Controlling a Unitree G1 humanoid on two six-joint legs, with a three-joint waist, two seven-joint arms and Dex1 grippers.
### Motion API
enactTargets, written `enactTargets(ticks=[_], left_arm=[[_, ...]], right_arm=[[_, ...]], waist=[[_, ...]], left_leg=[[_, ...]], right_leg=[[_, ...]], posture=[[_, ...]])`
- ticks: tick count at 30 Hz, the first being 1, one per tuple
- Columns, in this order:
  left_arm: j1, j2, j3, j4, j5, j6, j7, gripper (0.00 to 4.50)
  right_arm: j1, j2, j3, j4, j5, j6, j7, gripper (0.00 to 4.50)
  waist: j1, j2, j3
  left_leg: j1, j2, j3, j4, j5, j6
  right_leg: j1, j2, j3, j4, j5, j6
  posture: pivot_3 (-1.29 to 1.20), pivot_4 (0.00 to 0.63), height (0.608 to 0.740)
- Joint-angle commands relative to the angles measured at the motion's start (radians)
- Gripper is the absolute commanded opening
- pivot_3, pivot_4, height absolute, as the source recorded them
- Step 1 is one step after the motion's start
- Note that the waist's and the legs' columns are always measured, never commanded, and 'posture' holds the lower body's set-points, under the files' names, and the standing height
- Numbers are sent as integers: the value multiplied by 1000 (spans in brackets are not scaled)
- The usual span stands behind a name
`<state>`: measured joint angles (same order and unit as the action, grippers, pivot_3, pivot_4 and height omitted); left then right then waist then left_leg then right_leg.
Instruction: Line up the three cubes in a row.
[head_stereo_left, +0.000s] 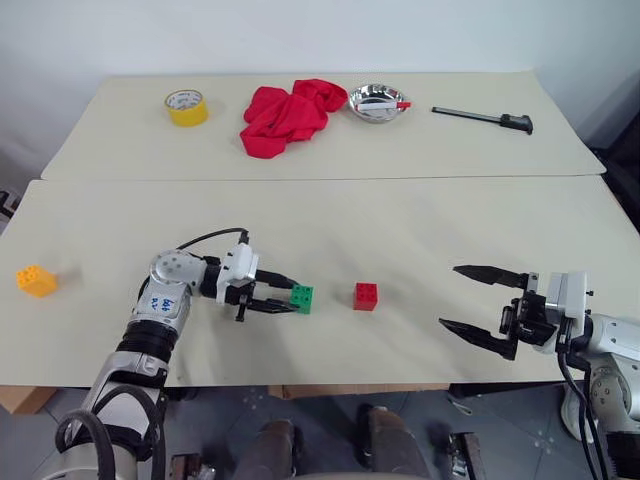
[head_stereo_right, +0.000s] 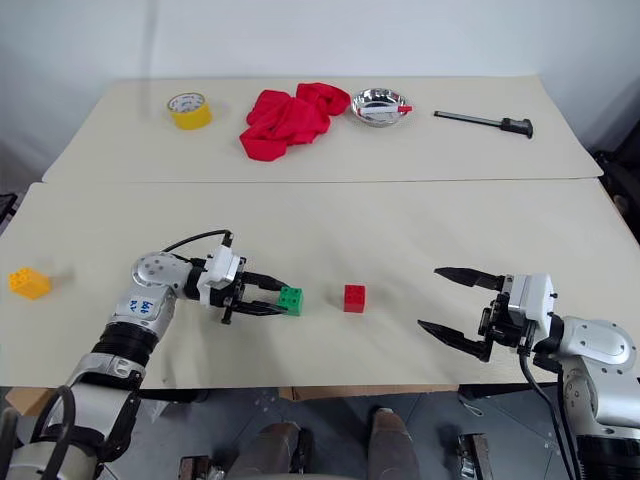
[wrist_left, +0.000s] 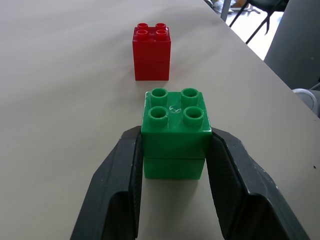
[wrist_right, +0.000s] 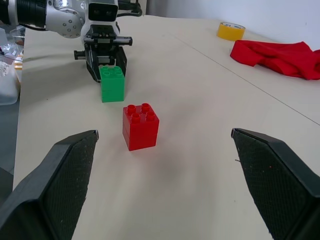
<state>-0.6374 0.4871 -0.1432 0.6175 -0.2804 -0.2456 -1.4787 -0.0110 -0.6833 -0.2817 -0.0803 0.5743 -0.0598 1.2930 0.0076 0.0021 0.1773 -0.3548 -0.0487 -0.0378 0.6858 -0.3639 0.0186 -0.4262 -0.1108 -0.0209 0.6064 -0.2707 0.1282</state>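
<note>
My left tool (head_stereo_left: 285, 298) is clamped on the green cube (head_stereo_left: 302, 298), the red cube (head_stereo_left: 365, 296) just to its right, the right tool (head_stereo_left: 478, 308) gaping empty farther right, the orange-yellow cube (head_stereo_left: 36, 280) far left on the beige bench (head_stereo_left: 400, 230).

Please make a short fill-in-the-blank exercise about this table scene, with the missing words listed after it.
1. The left gripper has its fingers shut on the ____ cube.
2. The right gripper is ____ and holds nothing.
3. The red cube stands on the table between the green cube and the ____ gripper.

Missing words: green; open; right
</note>
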Motion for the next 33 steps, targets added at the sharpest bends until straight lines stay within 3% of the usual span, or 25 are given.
enactTargets(ticks=[1, 8, 9, 11, 15, 18, 22, 28, 33], left_arm=[[-4, 2, 15, -4, 6, -5, 0, 2175], [64, 20, 94, -153, -58, 25, 74, 4351], [83, 27, 111, -193, -72, 39, 85, 4473], [172, 69, 195, -341, -122, 95, 149, 4473], [458, 108, 489, -682, -232, 263, 447, 4473], [716, 27, 726, -853, -256, 303, 680, 4473], [914, -177, 933, -902, -273, 264, 942, 4473], [1086, -411, 1038, -880, -281, 152, 1120, 4473], [1069, -432, 1020, -881, -284, 128, 1202, 4473]], right_arm=[[-7, 2, 1, -33, 15, -5, -6, 4500], [-68, 11, 48, 0, 18, 4, 15, 4500], [-77, 12, 54, 3, 20, 7, 17, 4500], [-115, 21, 87, 11, 28, 26, 33, 4500], [-221, 65, 163, 54, 40, 57, 81, 4500], [-302, 110, 209, 113, 22, 36, 118, 4500], [-378, 166, 243, 163, 6, 5, 139, 4500], [-429, 203, 268, 199, -9, -24, 162, 4500], [-451, 203, 269, 222, -22, -44, 177, 4500]], waist=[[4, 0, 0], [7, 0, 0], [7, 0, 0], [3, 0, 0], [-23, 0, 0], [-33, 0, 0], [-18, -1, 0], [20, -5, -1], [18, -5, -2]], left_leg=[[0, 0, 0, 0, 0, 0], [0, 1, 0, 0, 0, 0], [0, 1, 0, 0, 0, 0], [0, 1, 0, 0, 0, 0], [0, 6, -1, 0, -1, -3], [0, 7, -2, -1, -2, -4], [1, 7, -3, -2, -2, -4], [1, 5, -3, -1, -2, -4], [1, 5, -5, -1, -3, -3]], right_leg=[[0, 0, 0, 0, 0, 0], [0, 0, 0, 0, 0, 0], [-1, 0, 1, 0, 0, 0], [-1, 0, 1, 0, 0, 0], [-2, -2, 2, -1, 0, -1], [-1, -2, 3, -2, -1, -2], [0, -2, 3, -3, -1, -3], [2, -3, 1, -8, -1, -2], [3, -3, 1, -9, -1, -3]], posture=[[0, 150, 740], [0, 150, 740], [0, 150, 740], [0, 150, 740], [0, 150, 740], [0, 150, 740], [0, 150, 740], [0, 150, 740], [0, 150, 740]])
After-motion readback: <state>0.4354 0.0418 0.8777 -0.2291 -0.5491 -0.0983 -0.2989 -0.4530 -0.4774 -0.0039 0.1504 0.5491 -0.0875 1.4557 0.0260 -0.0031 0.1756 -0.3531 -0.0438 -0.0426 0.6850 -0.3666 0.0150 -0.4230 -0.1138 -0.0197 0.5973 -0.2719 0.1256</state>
